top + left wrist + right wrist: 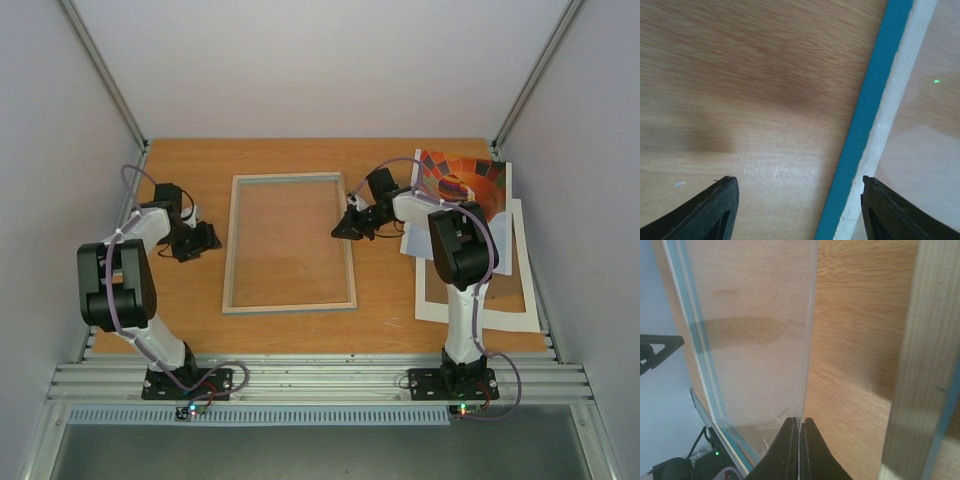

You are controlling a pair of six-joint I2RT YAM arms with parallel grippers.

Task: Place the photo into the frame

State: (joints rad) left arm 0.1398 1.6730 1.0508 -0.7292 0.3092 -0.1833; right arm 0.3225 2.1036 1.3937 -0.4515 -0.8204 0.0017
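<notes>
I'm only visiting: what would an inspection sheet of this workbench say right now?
Surface: wooden table, light brown.
Job's things: frame flat mid-table; photo at far right, partly under the right arm.
Clutter: white card mat overlapping the photo.
Grippers: left gripper open over the frame's left edge; right gripper shut on the clear pane.
Cables: purple cable along each arm.
Surroundings: white walls; aluminium rail in front.
</notes>
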